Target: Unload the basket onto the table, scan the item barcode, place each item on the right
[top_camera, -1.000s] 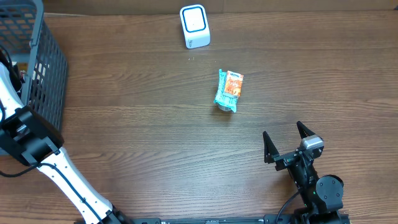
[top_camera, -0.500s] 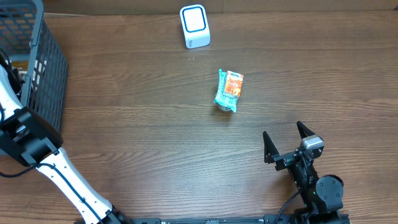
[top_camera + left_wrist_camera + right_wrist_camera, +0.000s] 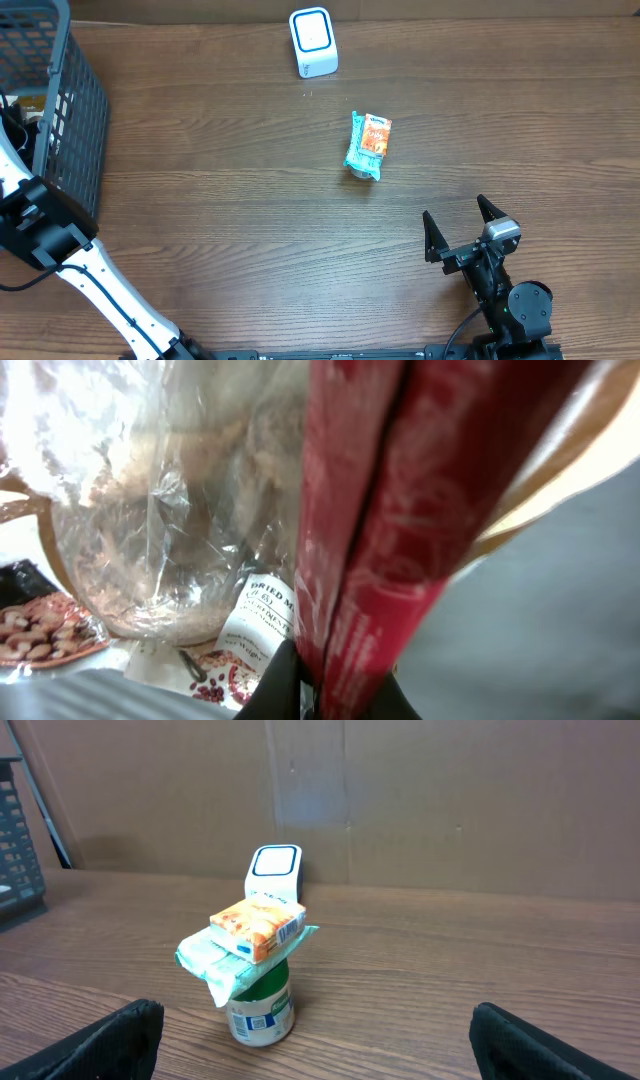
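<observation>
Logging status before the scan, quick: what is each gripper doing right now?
Left gripper: shut on a red packet.
Right gripper: open, holding nothing.

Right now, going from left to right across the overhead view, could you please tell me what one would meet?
Grey basket → white scanner → teal-and-orange item stack → right pincer, open. The left arm overlaps the basket, so I leave it out.

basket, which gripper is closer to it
Left. The left gripper is inside the basket, shut on a red packet; the right gripper sits open far across the table.
</observation>
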Robot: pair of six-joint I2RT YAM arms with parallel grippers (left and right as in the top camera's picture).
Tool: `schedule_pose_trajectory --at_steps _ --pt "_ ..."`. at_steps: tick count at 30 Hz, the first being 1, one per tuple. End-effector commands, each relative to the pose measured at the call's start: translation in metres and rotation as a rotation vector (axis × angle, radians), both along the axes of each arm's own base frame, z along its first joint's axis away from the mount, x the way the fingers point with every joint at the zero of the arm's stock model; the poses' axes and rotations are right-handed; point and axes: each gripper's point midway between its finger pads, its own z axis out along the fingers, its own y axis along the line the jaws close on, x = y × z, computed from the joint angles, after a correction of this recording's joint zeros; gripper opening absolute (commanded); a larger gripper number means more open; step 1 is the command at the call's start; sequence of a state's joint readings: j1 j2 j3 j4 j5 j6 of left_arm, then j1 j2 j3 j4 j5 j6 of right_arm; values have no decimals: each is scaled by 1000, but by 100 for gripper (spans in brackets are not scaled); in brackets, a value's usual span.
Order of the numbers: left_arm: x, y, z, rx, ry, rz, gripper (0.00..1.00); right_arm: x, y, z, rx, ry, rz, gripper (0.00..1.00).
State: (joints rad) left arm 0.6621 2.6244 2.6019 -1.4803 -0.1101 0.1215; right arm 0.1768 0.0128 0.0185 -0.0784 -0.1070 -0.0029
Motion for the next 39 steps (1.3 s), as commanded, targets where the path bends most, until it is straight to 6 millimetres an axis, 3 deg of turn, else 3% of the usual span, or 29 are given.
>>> schedule_pose_trajectory --at_steps 1,9,14,18,25,26,27,28,29,39 --pt "16 -14 -6 -83 -68 44 4 0 -1 -2 4 -3 -5 100" --pt "24 -8 99 47 -267 105 4 0 -1 -2 4 -3 -5 100" --pt "27 -5 127 94 -331 104 4 0 -1 -2 4 -3 -5 100" --pt "29 -4 114 82 -314 104 4 0 -1 -2 4 -3 -5 100" --pt "18 -1 59 53 -169 101 5 0 -1 -2 4 -3 -5 100" --pt "18 -1 53 45 -161 103 13 0 -1 -2 4 -3 -5 100" --pt "18 -1 49 39 -156 103 36 0 -1 -2 4 -3 -5 100" --pt "19 -1 46 35 -156 102 73 0 -1 -2 4 -3 -5 100" --pt "20 -1 42 29 -155 101 100 0 -1 -2 4 -3 -5 100" --pt "17 -2 3 -2 -83 123 100 0 -1 -2 4 -3 -5 100"
